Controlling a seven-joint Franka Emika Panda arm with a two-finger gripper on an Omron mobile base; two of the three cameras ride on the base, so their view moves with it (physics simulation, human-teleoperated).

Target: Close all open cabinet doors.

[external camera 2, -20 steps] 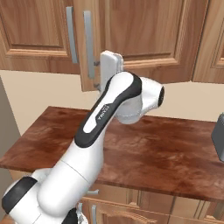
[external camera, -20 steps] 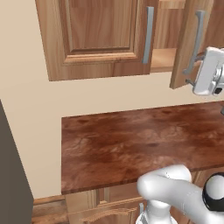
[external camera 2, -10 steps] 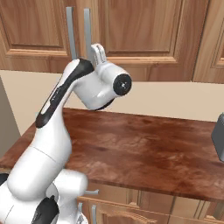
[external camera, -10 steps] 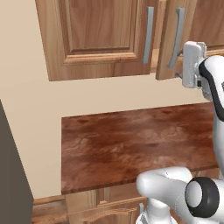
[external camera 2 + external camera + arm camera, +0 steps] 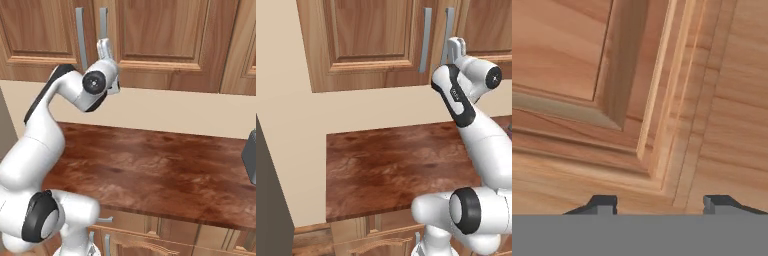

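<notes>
Two tall brown cabinet doors hang side by side above the counter, and both lie flush with the cabinet front. The left door (image 5: 371, 40) (image 5: 35, 35) and the right door (image 5: 483, 22) (image 5: 165, 35) each carry a vertical grey bar handle (image 5: 427, 40) (image 5: 79, 37) at the seam between them. My gripper (image 5: 456, 45) (image 5: 103, 45) (image 5: 660, 202) is pressed up against the right door's lower corner, near its handle (image 5: 448, 32). In the hand view its fingertips (image 5: 604, 204) stand apart over the door's framed panel (image 5: 572, 45), with nothing between them.
A dark wooden counter (image 5: 396, 165) (image 5: 160, 165) runs below the cabinets, with base-cabinet fronts under its edge. A dark appliance (image 5: 250, 157) sits at the counter's right end. A tall dark unit (image 5: 268, 200) stands at the left. Another wall cabinet (image 5: 247, 45) continues to the right.
The right door has swung from ajar to flush with the cabinet. My arm followed it in toward the wall, with the hand against the door.
</notes>
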